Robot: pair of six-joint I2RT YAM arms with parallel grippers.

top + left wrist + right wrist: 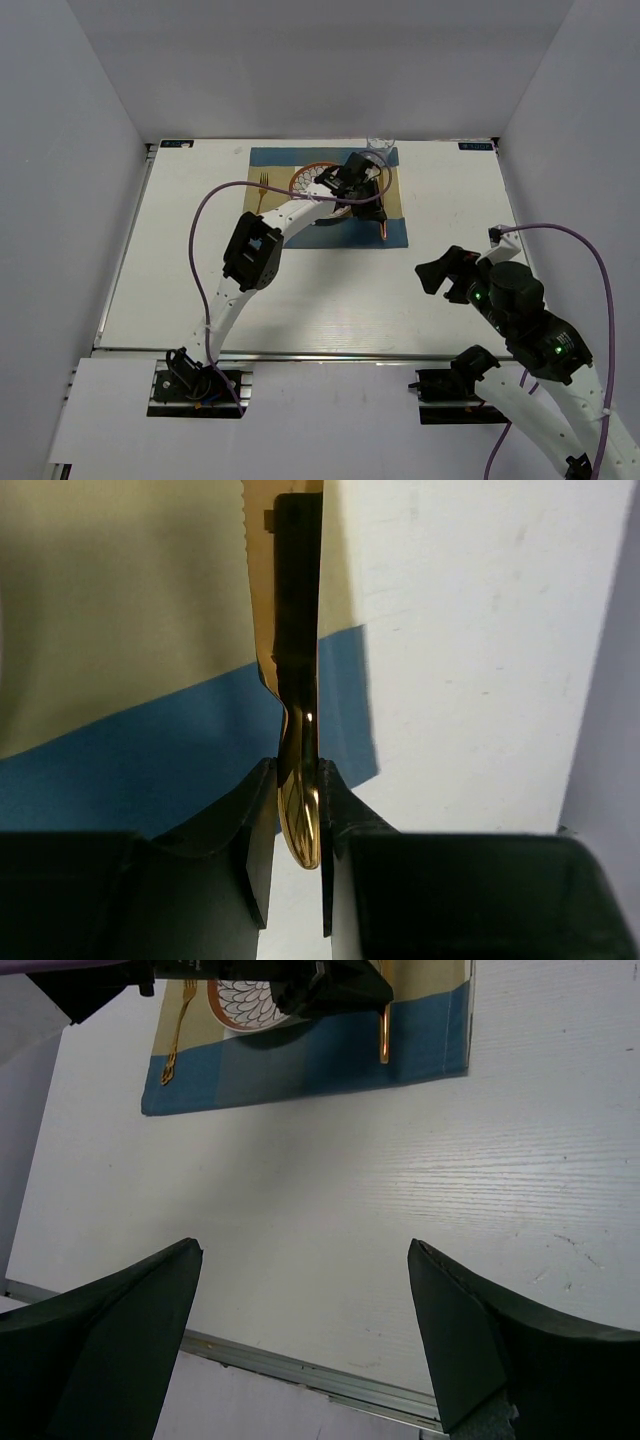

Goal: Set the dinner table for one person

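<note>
At the left of the blue-and-tan placemat (pixel 340 238), a gold fork (pixel 264 182) lies with its length running far to near. It is just beside a patterned plate (pixel 308 181) with an orange rim. The placemat sits at the far middle of the white worktop (pixel 350 300), the table being set.

Right of the plate, the left end effector (pixel 298 805) is clenched on a gold knife (pixel 384 225). Its wrist view shows the rounded handle end pinched between the two fingers, with the serrated blade leading away from them. From above, the knife's long axis runs far to near, parallel to the fork, along the placemat's right strip. Its free end points toward the far blue band. Whether it rests on the cloth I cannot tell.

What looks like a clear glass (pixel 378 147) stands at the placemat's far right corner.

The right end effector (pixel 303 1260) hovers well apart over bare worktop at the near right, fingers spread wide and grasping nothing.

The left arm is plainly the one nearer the placemat. The coming move likely calls for lowering and releasing the knife just right of the plate, parallel to the fork.
</note>
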